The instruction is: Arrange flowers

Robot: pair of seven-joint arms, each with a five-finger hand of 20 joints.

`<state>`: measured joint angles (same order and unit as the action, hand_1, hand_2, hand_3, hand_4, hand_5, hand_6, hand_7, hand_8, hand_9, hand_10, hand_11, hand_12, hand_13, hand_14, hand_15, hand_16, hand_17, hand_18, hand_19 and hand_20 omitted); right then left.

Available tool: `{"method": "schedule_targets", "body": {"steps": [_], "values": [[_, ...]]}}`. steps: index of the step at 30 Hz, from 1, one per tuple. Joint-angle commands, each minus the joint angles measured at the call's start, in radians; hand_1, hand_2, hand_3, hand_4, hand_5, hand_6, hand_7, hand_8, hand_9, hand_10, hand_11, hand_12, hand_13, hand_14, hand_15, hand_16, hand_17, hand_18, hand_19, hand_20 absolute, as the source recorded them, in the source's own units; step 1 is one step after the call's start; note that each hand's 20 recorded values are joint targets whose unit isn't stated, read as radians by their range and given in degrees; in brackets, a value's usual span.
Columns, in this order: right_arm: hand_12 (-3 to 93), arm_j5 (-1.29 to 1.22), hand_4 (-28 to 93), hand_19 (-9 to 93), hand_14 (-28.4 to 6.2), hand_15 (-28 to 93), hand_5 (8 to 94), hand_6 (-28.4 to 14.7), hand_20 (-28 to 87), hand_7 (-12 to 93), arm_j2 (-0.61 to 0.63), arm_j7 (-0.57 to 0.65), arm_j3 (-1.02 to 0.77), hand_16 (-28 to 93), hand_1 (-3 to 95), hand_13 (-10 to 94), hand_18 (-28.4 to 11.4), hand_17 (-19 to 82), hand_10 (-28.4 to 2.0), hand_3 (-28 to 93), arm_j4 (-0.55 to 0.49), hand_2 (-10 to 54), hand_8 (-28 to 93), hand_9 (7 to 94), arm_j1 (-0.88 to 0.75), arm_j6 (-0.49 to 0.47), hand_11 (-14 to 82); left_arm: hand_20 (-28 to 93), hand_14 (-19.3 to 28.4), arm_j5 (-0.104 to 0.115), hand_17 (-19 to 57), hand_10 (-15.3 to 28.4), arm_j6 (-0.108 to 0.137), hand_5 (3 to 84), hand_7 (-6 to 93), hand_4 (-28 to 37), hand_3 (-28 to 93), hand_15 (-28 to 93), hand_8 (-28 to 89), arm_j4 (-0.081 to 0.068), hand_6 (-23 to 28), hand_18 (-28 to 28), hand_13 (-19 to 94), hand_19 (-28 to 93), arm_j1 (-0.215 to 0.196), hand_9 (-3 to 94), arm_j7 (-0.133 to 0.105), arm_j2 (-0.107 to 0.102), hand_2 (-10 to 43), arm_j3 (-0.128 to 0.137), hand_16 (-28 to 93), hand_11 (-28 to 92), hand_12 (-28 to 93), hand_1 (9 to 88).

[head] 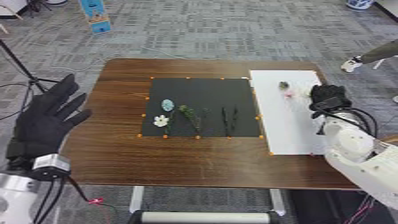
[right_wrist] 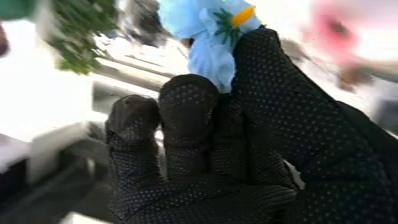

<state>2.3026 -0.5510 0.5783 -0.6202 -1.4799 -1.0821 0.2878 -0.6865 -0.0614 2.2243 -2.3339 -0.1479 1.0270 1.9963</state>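
No legible text or signs.

Just beyond the left hand [head: 44, 120] stands a black tripod [head: 16, 59]; farther ahead, a blue panel [head: 95, 15]. Well beyond the right hand [head: 330, 98] sits a blue-and-white pot [head: 360, 4]. The brown table [head: 178, 165] spreads between both hands, over grey carpet [head: 213, 35].

Grey carpet [head: 213, 30] under brown wooden table [head: 178, 167], black stand [head: 33, 79] at left

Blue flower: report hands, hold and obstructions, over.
Right hand pinching blue flower, at white sheet's right edge. Left hand open, by table's left edge. Pink flower nearby, could snag.
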Motion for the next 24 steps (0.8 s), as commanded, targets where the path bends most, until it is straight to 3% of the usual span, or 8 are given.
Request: {"method": "schedule_targets", "body": {"steps": [1,4,6,9,18,24], "values": [[47.2,0.032,-27,86,-4.6,70,71.7,2.1,57,48,-0.048,-0.047,0.094,47,55.5,63,-19.0,35,-7.2,84,-0.197,-9.5,-1,78.2,0.144,0.102,27.4,5,12.2,0.028,-14.9,7.6,0.008,20.9,13.5,-28.3,59,4,-7,0.002,1.6,24.0,12,36,-0.037,15.6,0.018,0.033,-9.5,0.009,7,6,22,24.7],[47.2,-0.006,-27,87,-4.5,70,71.9,2.0,57,48,-0.100,-0.107,0.164,47,55.4,63,-19.0,35,-7.2,84,-0.207,-9.5,-1,78.4,0.229,0.112,27.3,5,12.3,0.028,-15.3,7.3,0.007,20.3,13.2,-28.3,57,3,-7,0.002,1.7,24.5,11,35,-0.033,14.7,0.033,0.029,-9.5,0.017,7,4,22,25.5],[47.2,-0.030,-27,87,-4.5,70,71.9,2.0,57,48,-0.150,-0.170,0.203,47,55.4,63,-19.0,35,-7.1,84,-0.183,-9.5,-1,78.4,0.282,0.107,27.3,4,12.3,0.015,-15.4,7.2,0.009,19.7,12.7,-28.3,52,2,-7,0.005,1.8,24.7,11,35,-0.040,14.5,0.044,0.031,-9.5,0.027,7,2,23,28.3],[47.3,-0.084,-27,87,-4.6,71,72.0,2.1,57,48,-0.235,-0.226,0.251,47,55.6,64,-18.9,35,-7.0,84,-0.136,-9.5,-1,78.4,0.349,0.093,27.3,4,12.3,0.018,-15.5,7.4,0.029,19.2,12.4,-28.3,50,1,-7,0.009,2.0,24.9,11,36,-0.049,14.1,0.028,0.032,-9.5,0.023,8,1,24,29.3],[46.6,-0.172,-28,87,-4.4,71,72.3,2.5,57,48,-0.435,-0.279,0.371,48,56.4,64,-18.6,36,-6.6,82,-0.001,-9.5,-2,78.8,0.468,0.075,26.5,4,12.1,0.021,-15.7,7.2,0.049,19.2,12.8,-28.3,54,2,-7,0.008,2.0,24.5,11,35,-0.042,14.3,0.013,0.032,-9.5,-0.007,9,2,25,27.5],[45.6,-0.204,-28,87,-4.2,72,72.5,2.9,58,48,-0.519,-0.314,0.438,47,56.8,64,-18.3,36,-6.2,81,0.063,-9.5,-3,79.3,0.505,0.013,25.6,5,12.2,0.016,-15.5,7.1,0.055,19.8,13.2,-28.3,55,3,-7,0.002,1.9,24.0,12,36,-0.020,14.9,0.001,0.017,-9.5,-0.013,9,3,25,26.9]]}}
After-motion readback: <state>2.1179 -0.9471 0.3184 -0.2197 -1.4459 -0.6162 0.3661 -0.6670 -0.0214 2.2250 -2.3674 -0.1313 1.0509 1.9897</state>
